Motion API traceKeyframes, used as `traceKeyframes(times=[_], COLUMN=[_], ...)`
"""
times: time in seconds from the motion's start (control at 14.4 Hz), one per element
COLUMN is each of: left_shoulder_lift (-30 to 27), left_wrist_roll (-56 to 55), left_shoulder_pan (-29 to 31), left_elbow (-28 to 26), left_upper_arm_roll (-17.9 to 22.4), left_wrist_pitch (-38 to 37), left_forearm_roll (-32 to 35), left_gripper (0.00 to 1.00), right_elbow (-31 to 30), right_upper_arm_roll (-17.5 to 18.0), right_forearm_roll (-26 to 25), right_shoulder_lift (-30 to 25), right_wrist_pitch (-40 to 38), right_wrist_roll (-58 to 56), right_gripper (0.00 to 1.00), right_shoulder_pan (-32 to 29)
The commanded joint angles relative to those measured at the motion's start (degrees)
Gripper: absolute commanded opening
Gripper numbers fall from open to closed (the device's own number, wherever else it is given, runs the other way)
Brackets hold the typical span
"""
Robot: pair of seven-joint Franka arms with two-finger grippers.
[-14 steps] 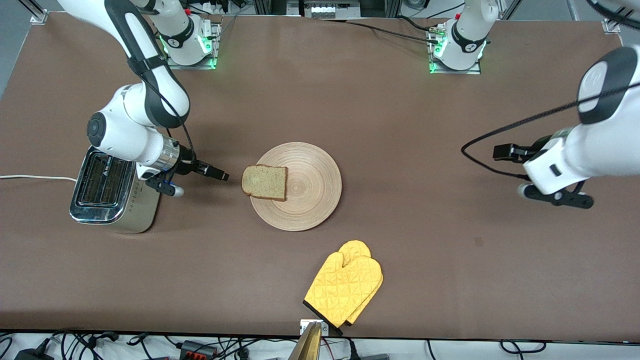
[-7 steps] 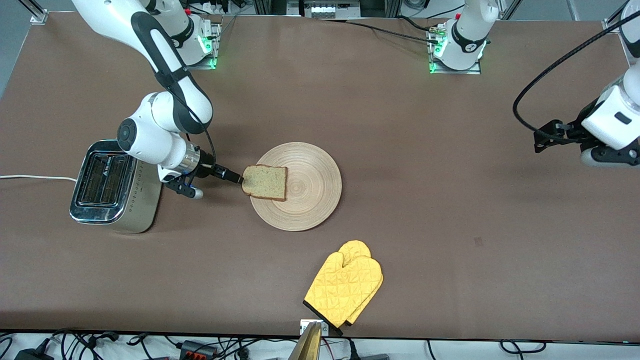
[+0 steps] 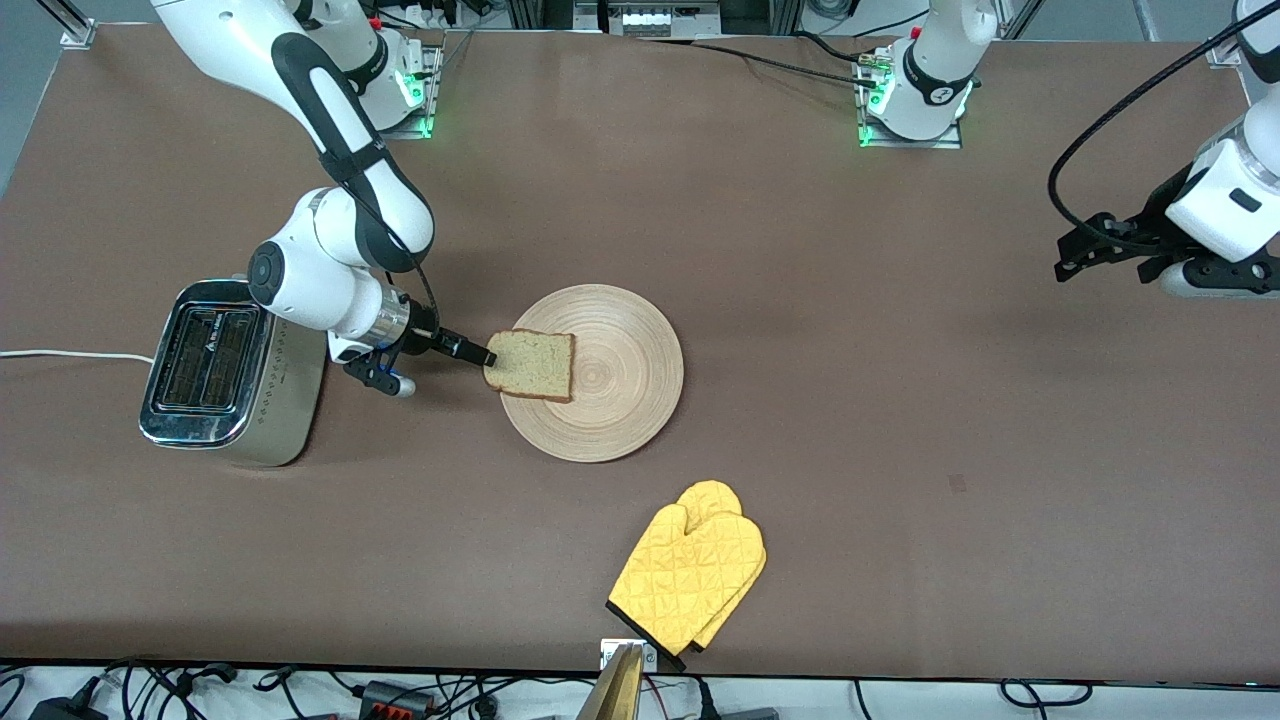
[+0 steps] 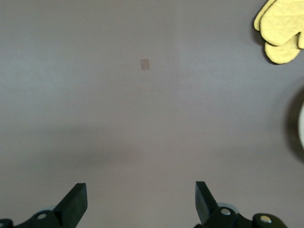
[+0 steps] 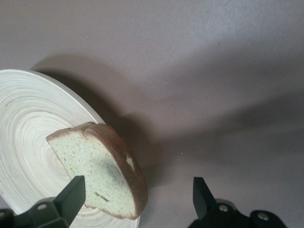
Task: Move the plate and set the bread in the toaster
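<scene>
The bread [image 3: 530, 364] lies on the plate [image 3: 620, 400], its crust edge overhanging the rim toward the toaster [image 3: 222, 372]. My right gripper [image 3: 482, 357] is low, between toaster and plate, at that overhanging edge. In the right wrist view the gripper [image 5: 137, 198] is open, the fingers [image 5: 71, 199] apart with the edge of the bread [image 5: 92, 166] between them, not pinched; the plate [image 5: 23, 123] lies under it. My left gripper [image 3: 1075, 255] is open and empty, up over the table at the left arm's end; in the left wrist view it [image 4: 140, 202] is over bare table.
A yellow oven mitt [image 3: 690, 565] lies near the table's front edge, nearer the camera than the plate; it also shows in the left wrist view [image 4: 280, 31]. The toaster's white cord [image 3: 60, 354] runs off toward the right arm's end.
My right gripper moved from beside the toaster to the bread's overhanging edge. My left arm lifted and drew back toward the left arm's end of the table.
</scene>
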Motion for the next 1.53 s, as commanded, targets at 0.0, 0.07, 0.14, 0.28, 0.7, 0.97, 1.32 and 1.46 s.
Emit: traceKeyframes(times=[0.0,0.07,0.14,0.28,0.7,0.97,1.32,1.46], left_shoulder_lift=[-0.8,-0.9,-0.9,-0.9,4.1,4.6,4.3,4.4], left_wrist_roll=[0.3,0.0,0.0,-0.1,0.8,1.0,0.7,1.1], left_shoulder_pan=[1.7,1.8,1.8,1.7,0.6,-0.1,-0.1,-0.1], left_elbow=[2.2,2.4,2.9,3.5,11.6,12.1,12.1,12.2], left_upper_arm_roll=[-0.9,-0.8,-0.6,-1.1,-2.2,-2.2,-2.2,-2.2], left_wrist_pitch=[-7.1,-9.7,-10.3,-11.7,-10.0,-9.6,-6.5,-6.6], left_forearm_roll=[-1.4,-1.4,-1.4,-1.2,6.0,5.2,4.9,4.8], left_gripper=[1.00,1.00,1.00,1.00,1.00,1.00,1.00,1.00], right_elbow=[-0.5,-0.4,-0.3,-0.2,0.7,1.0,1.4,1.6], right_upper_arm_roll=[-0.2,-0.2,-0.2,-0.2,-0.2,-0.2,-0.2,-0.2], right_forearm_roll=[2.6,2.6,2.7,3.1,6.8,6.8,6.8,6.8], right_shoulder_lift=[0.7,0.9,1.1,2.0,2.7,2.7,2.7,2.7], right_wrist_pitch=[1.5,1.6,2.0,3.3,4.8,4.7,4.4,4.3], right_wrist_roll=[-1.4,-1.4,-1.4,-1.4,-1.4,-1.3,-0.9,-0.9], right_gripper=[1.00,1.00,1.00,1.00,1.00,0.78,0.52,0.42], right_shoulder_pan=[0.6,0.7,0.7,1.2,3.5,3.5,3.5,3.5])
